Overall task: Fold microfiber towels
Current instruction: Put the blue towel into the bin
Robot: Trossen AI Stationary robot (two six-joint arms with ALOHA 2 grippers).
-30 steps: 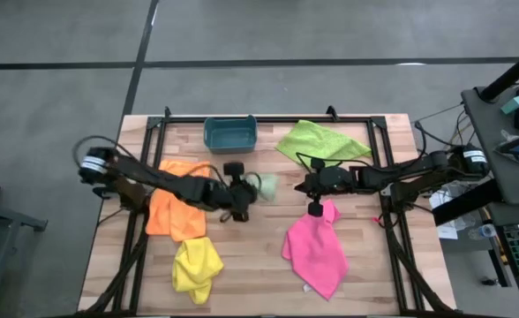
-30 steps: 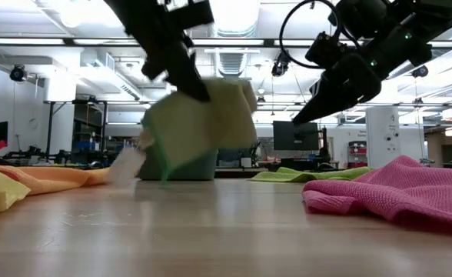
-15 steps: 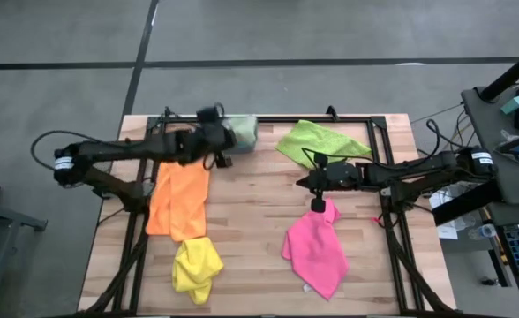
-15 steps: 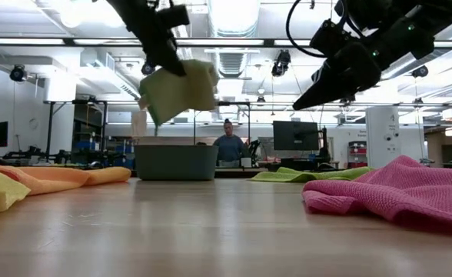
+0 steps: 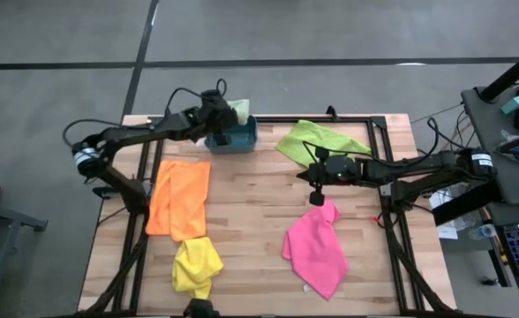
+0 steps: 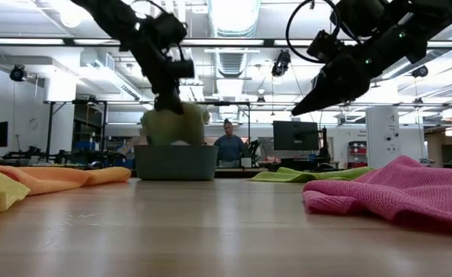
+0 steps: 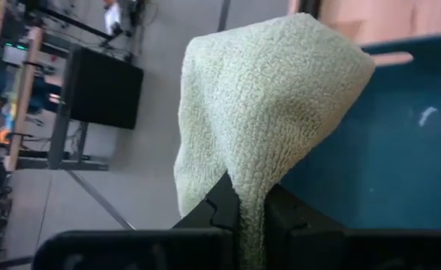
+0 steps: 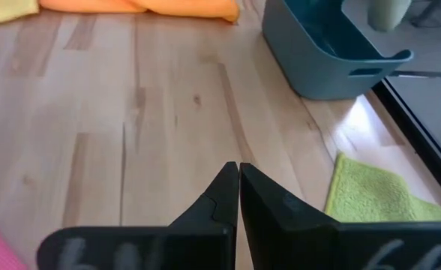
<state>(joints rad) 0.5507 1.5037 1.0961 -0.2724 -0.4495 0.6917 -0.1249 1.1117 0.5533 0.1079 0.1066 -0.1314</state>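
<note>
My left gripper (image 5: 217,113) is at the table's far edge, over the teal bin (image 5: 231,137), and is shut on the pale mint towel (image 5: 240,109). In the low view the towel (image 6: 172,125) hangs under the gripper (image 6: 167,98) at the bin's rim (image 6: 175,148). My right gripper (image 5: 317,177) is shut and empty, above the table between the lime green towel (image 5: 322,141) and the pink towel (image 5: 317,249). The orange towel (image 5: 180,199) lies flat at the left. The yellow towel (image 5: 198,265) lies bunched near the front edge. My left gripper pinches a folded part of the mint towel (image 7: 252,196) between its two fingers. The fingers point down at a slant. The towel hangs bunched below them, and its lower end (image 6: 172,140) dips behind the bin's near wall.
The bin (image 8: 333,52) stands at the middle of the far edge, against the black frame rail (image 5: 277,117). Bare wood (image 5: 251,203) lies between the orange and pink towels. A person (image 6: 228,146) stands in the room beyond the table.
My left gripper has carried the mint towel up from the table's middle toward the far edge. It has then lowered the towel, still folded, over the bin. My right gripper has stayed shut and near its place.
</note>
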